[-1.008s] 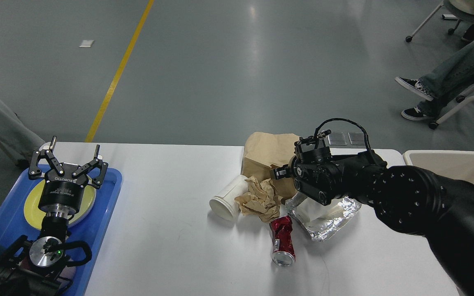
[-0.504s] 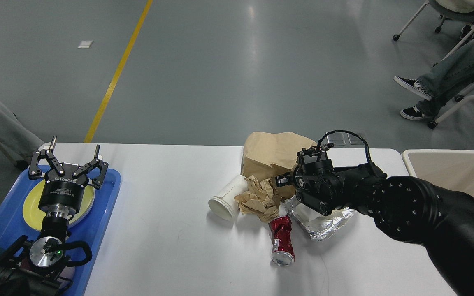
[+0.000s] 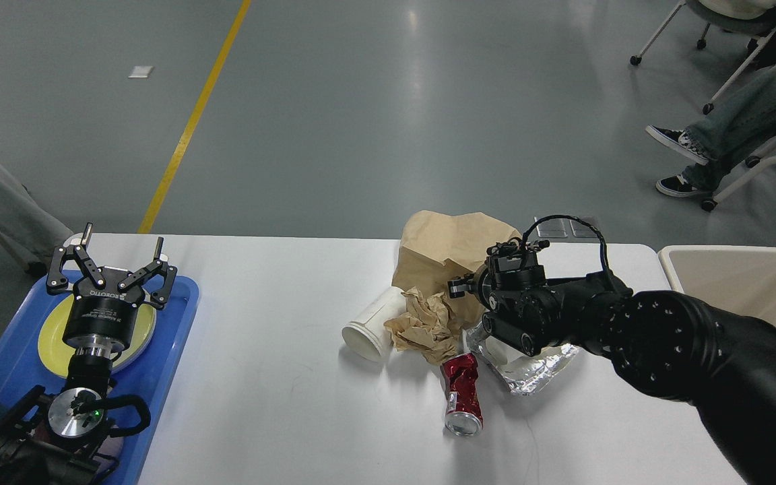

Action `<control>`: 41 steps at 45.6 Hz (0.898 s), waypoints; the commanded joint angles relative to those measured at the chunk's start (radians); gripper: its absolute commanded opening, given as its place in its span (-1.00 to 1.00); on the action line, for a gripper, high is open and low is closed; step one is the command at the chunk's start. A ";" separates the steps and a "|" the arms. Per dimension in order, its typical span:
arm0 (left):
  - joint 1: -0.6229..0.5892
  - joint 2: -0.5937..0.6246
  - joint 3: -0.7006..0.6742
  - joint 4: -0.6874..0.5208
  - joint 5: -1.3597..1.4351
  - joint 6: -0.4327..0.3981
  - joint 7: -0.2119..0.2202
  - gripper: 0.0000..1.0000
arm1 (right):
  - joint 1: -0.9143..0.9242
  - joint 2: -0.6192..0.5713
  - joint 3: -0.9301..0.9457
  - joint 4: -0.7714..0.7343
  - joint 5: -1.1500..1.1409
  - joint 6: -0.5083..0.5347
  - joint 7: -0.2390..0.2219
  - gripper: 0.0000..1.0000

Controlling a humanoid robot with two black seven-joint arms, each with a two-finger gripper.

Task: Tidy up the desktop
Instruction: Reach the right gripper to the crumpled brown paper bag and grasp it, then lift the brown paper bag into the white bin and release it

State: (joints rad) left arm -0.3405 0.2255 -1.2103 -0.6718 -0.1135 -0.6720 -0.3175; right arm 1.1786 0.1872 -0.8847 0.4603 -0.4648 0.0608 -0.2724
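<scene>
Comparing the 3 head views, the right gripper [image 3: 459, 286] has lowered slightly and begun to close, so that it now sits against the lower front of the brown paper bag [image 3: 445, 249], whose top edge stands a little taller than 1 second ago; this suggests a grasp on the bag is being sought, the likely first item for the beige bin [image 3: 745, 276] at the right edge. The claw is seen end-on and dark, but it is closing; whether it holds the bag yet cannot be told. The left gripper [image 3: 113, 266] has not moved: its 2 fingers are spread wide and empty above the yellow plate [image 3: 58, 337] in the blue tray [image 3: 182, 316]. The desktop [image 3: 280, 391], a smooth white top with rounded corners, fills the lower view and carries all the litter near its far middle. Materials: stiff creased kraft paper (bag); a soft crumpled paper wad [image 3: 425, 323]; a white paper cup [image 3: 371, 327] lying on its side, mouth toward the robot; a dented red can [image 3: 462, 394], thin metal, also lying down; a crinkled, reflective foil pouch [image 3: 529, 367] partly under the right arm
</scene>
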 commanded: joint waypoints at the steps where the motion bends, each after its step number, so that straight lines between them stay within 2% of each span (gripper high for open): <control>1: 0.000 0.000 0.000 0.000 0.000 0.000 0.000 0.93 | -0.004 0.000 0.007 0.008 0.003 0.002 -0.007 -1.00; 27: 0.000 0.000 0.000 0.001 0.000 0.000 0.000 0.93 | -0.051 -0.008 0.067 -0.028 0.017 0.004 -0.010 -1.00; 37: 0.000 0.000 0.000 0.000 0.000 0.000 0.000 0.93 | 0.009 -0.012 0.111 -0.008 0.064 0.020 -0.008 -1.00; 41: 0.000 0.000 0.000 0.000 0.000 0.000 0.000 0.93 | 0.050 -0.063 0.124 0.050 0.071 0.037 -0.008 -1.00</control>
State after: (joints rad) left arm -0.3405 0.2255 -1.2103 -0.6718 -0.1135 -0.6719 -0.3175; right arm 1.1787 0.1731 -0.7822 0.4534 -0.4072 0.0797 -0.2810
